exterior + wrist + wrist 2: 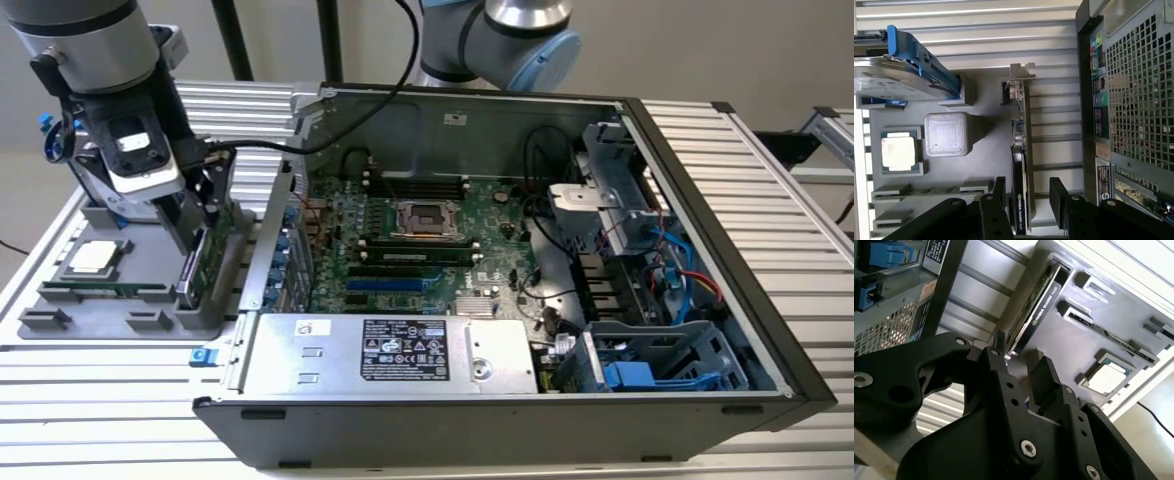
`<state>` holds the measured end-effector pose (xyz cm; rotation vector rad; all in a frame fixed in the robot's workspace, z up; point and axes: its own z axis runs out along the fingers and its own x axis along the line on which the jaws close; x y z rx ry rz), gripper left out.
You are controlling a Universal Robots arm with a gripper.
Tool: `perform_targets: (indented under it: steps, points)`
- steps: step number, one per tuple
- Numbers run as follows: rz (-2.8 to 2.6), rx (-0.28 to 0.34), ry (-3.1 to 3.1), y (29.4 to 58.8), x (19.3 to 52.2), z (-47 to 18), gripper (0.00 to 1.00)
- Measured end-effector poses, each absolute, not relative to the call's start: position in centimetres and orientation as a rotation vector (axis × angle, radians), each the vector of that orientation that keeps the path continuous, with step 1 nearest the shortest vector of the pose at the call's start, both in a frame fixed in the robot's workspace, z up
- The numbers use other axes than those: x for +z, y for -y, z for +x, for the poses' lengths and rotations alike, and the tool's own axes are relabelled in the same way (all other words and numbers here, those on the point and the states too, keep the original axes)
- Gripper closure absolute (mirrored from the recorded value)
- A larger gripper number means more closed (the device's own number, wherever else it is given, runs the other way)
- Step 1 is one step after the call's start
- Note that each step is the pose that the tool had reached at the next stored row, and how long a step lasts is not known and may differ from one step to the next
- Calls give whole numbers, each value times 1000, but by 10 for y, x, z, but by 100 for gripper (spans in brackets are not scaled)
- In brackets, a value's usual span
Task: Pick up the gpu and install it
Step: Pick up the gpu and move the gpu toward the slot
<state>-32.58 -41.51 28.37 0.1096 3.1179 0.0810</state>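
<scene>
Jaws spread, gripper (1026, 192) straddling the gpu (1020, 150), one fingertip on each side with a gap showing, so by my read it's not clamped. The gpu stands on edge in its slot in the grey tray (984, 155), outside the open case (694, 140). Nothing lifted. Grasp, lift and install are all left to do.

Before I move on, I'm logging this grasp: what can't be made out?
- Whether the gripper touches the gpu: first wrist view, picture edge cuts them off.
- Most of the gpu: exterior view, gripper stands in front.
- The gpu's near end: second wrist view, gripper body covers it.
</scene>
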Motion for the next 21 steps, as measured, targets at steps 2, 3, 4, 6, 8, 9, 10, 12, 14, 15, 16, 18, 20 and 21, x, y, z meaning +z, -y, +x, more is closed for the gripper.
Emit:
perform_targets:
  steps: [2,3,4,6,8,9,10,12,14,15,16,18,20,21]
  points:
    - [110,81,-3118,415,282,-326,0]
    - [110,81,-3118,415,281,-326,0]
    - [110,81,-3118,415,281,-326,0]
    - [110,81,-3118,415,279,-326,0]
    - [110,81,-3118,415,278,-326,0]
    - [110,81,-3118,415,277,-326,0]
    - [110,81,-3118,415,277,-326,0]
    - [110,81,-3118,415,275,-326,0]
    - [110,81,-3118,415,274,-326,0]
    - [110,81,-3118,415,273,-326,0]
    - [110,81,-3118,415,273,-326,0]
    - [110,81,-3118,415,271,-326,0]
    - [110,81,-3118,415,270,-326,0]
    - [110,81,-3118,415,269,-326,0]
